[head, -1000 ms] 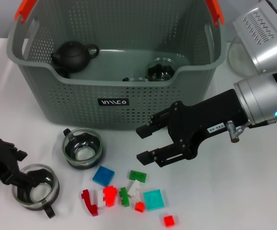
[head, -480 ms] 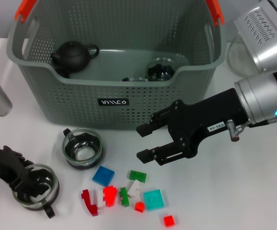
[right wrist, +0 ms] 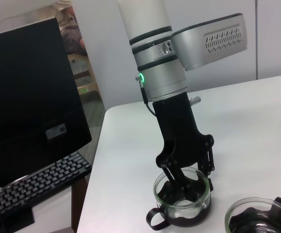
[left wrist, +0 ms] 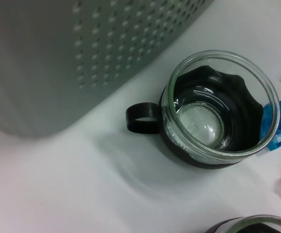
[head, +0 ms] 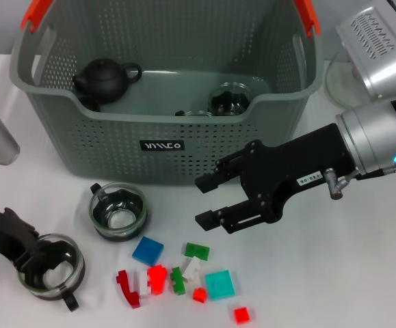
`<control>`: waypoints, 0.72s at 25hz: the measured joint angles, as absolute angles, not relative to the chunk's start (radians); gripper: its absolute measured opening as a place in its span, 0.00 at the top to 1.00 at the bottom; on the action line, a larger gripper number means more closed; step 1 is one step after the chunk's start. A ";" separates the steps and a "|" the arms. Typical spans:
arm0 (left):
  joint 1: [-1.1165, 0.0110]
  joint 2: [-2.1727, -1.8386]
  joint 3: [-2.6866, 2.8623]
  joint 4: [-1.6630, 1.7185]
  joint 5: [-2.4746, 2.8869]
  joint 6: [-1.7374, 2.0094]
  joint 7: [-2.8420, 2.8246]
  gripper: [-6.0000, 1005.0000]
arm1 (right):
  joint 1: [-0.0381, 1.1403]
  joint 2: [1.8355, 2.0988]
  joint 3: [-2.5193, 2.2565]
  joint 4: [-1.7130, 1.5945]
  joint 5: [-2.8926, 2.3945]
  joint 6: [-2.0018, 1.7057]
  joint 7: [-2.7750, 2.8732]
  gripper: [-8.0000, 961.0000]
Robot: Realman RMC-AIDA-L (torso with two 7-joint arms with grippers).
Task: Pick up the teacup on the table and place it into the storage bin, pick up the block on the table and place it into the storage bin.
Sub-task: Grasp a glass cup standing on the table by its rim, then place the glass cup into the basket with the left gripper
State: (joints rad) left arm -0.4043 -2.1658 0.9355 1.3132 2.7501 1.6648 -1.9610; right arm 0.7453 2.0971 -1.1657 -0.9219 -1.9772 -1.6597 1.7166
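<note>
left gripper [head: 37,258] fingers closing on rim of teacup [head: 50,275] at desk's [head: 334,273] near-left corner. right gripper [head: 208,201] fingers spread, empty, above blocks [head: 177,273]. storage bin [head: 163,147] behind.

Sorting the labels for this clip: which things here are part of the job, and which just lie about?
Job: storage bin; two teacups on the table; blocks; left gripper; right gripper.
Lying about: black teapot in the bin; monitor; keyboard.
</note>
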 joint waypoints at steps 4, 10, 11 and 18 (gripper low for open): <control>-0.404 -2.166 0.936 1.313 2.750 1.665 -1.961 0.64 | 0.745 2.097 -1.166 -0.923 -1.977 -1.660 1.717 0.34; -0.407 -2.166 0.936 1.319 2.750 1.681 -1.958 0.81 | 0.742 2.097 -1.166 -0.923 -1.977 -1.661 1.717 0.34; -0.407 -2.166 0.935 1.321 2.749 1.683 -1.957 0.84 | 0.742 2.097 -1.166 -0.923 -1.977 -1.661 1.717 0.34; -0.429 -2.162 0.882 1.373 2.729 1.783 -1.952 0.95 | 0.739 2.093 -1.166 -0.924 -1.978 -1.664 1.717 0.34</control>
State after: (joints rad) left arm -0.4294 -2.1619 0.8821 1.3734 2.7294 1.7833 -1.9524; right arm 0.7386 2.0932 -1.1658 -0.9242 -1.9780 -1.6640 1.7166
